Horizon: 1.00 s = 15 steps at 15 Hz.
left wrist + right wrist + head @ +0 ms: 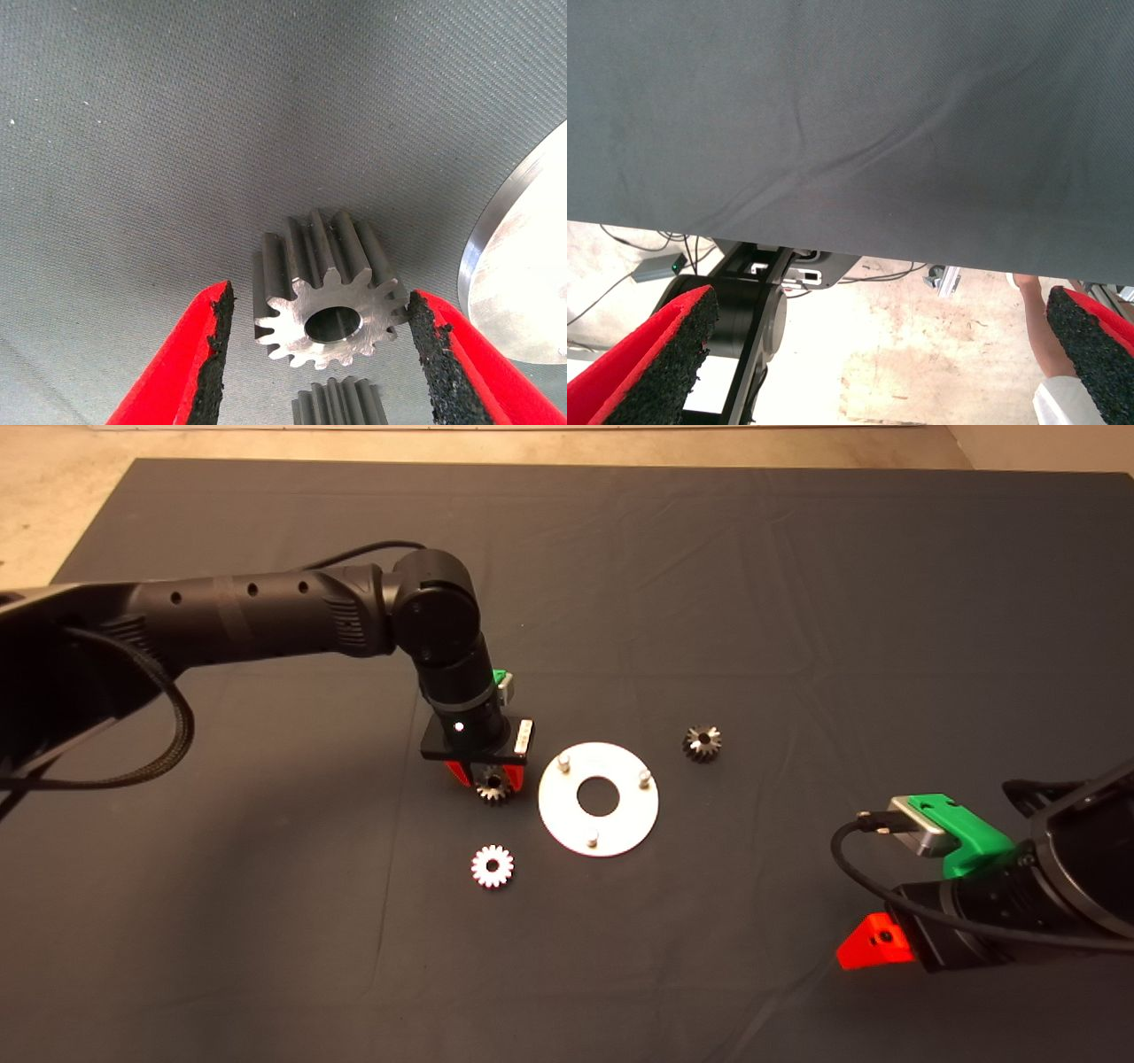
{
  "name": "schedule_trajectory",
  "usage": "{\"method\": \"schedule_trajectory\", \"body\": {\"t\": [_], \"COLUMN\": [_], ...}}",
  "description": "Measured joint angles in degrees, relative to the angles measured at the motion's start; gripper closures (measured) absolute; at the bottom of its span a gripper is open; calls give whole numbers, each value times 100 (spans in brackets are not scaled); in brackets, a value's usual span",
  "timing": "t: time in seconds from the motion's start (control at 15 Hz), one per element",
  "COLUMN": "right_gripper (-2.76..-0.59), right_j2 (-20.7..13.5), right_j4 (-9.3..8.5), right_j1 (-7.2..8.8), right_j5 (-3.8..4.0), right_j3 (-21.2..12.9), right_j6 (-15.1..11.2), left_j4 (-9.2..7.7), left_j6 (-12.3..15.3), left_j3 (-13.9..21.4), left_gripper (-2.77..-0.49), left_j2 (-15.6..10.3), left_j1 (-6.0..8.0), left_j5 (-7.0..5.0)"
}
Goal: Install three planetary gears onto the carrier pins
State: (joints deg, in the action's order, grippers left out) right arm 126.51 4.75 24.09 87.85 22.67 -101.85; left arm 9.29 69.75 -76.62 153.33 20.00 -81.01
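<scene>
Gears first: three planetary gears lie around the silver disc (599,799) on the dark mat (797,602), and none sits on a pin. One gear (493,786) is just off the disc's nine o'clock edge, a second gear (493,865) lies at about seven o'clock from the disc, and the third gear (702,743) rests well apart at about two o'clock. On the disc the three carrier pins stand bare and upright: one pin (563,761) at eleven o'clock, one pin (645,778) at two o'clock, one pin (592,836) at six o'clock.

Left gripper (490,779) is down over that nine o'clock gear. From its wrist camera, the gear (328,297) stands between the two red fingers (190,354). The pads are closed on the teeth, so the fingers are clamped and not spread. A second gear's teeth (339,403) peek in beside it, and the disc's rim (496,257) shows near it.

Right gripper (873,943) waits at the lower right edge of the mat, fingers (660,359) wide apart and holding nothing. Its wrist view shows floor, cables and a person's leg (1041,328) beyond the mat.
</scene>
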Motion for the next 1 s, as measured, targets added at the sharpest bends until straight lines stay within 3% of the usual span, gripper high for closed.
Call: {"method": "schedule_trajectory", "body": {"t": [1.0], "right_gripper": [-276], "right_j2": [0], "right_j4": [2], "right_j1": [0], "right_j5": [0], "right_j3": [0], "right_j6": [0], "left_j4": [0], "left_j6": [-16], "left_j3": [-17], "left_gripper": [-135], "left_j2": [0], "left_j1": [-4], "left_j5": [0]}}
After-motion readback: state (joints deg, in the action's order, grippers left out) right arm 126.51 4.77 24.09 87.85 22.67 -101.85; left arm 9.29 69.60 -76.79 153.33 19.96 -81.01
